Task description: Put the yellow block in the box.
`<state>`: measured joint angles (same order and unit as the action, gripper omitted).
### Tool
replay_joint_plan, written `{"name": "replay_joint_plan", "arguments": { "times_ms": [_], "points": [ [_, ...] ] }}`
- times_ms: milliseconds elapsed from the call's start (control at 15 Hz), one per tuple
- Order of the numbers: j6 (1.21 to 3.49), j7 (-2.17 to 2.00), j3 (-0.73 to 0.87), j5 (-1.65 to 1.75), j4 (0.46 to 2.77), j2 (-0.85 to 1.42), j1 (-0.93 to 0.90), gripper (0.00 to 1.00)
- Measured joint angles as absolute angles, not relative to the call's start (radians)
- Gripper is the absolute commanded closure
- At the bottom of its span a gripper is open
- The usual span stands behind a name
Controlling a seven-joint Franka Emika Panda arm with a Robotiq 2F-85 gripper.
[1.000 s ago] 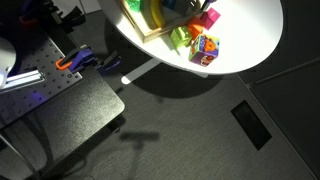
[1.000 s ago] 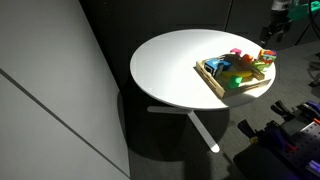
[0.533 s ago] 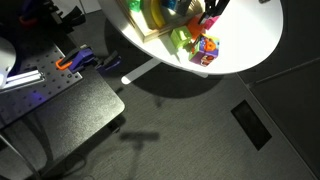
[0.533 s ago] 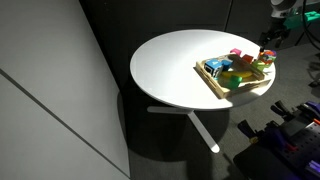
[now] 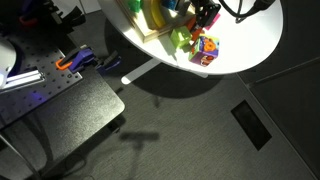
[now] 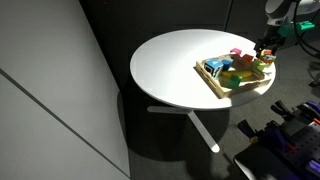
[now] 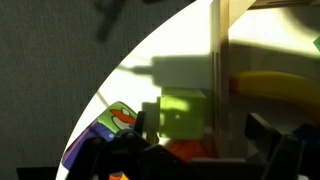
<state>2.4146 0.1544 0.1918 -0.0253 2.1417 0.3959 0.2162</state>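
The yellow block (image 7: 183,113) is a lime-yellow piece lying on the white round table just outside the box rim (image 7: 220,60); it also shows in an exterior view (image 5: 180,38). The box (image 6: 214,84) is a light-wood tray holding several coloured pieces near the table's edge, and it shows in the other exterior view too (image 5: 150,34). My gripper (image 7: 200,152) is open, still above the blocks, with its dark fingers not yet around the yellow block and not touching it. The gripper shows in both exterior views (image 5: 205,17) (image 6: 266,57).
A multicoloured cube (image 7: 110,125) (image 5: 205,47) lies on the table right beside the yellow block, near the table edge (image 5: 230,68). A yellow curved piece (image 7: 275,86) lies inside the box. A pink piece (image 6: 235,53) sits at the box's far side. The floor below is dark.
The gripper has moved in over the blocks beside the box. The blocks and the box have not moved.
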Motion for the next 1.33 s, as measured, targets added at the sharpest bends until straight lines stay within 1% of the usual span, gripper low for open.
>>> {"name": "replay_joint_plan", "arguments": {
  "times_ms": [1333],
  "points": [
    [2.500,0.076,0.214,-0.024,2.059,0.547,0.226,0.00]
  ]
}}
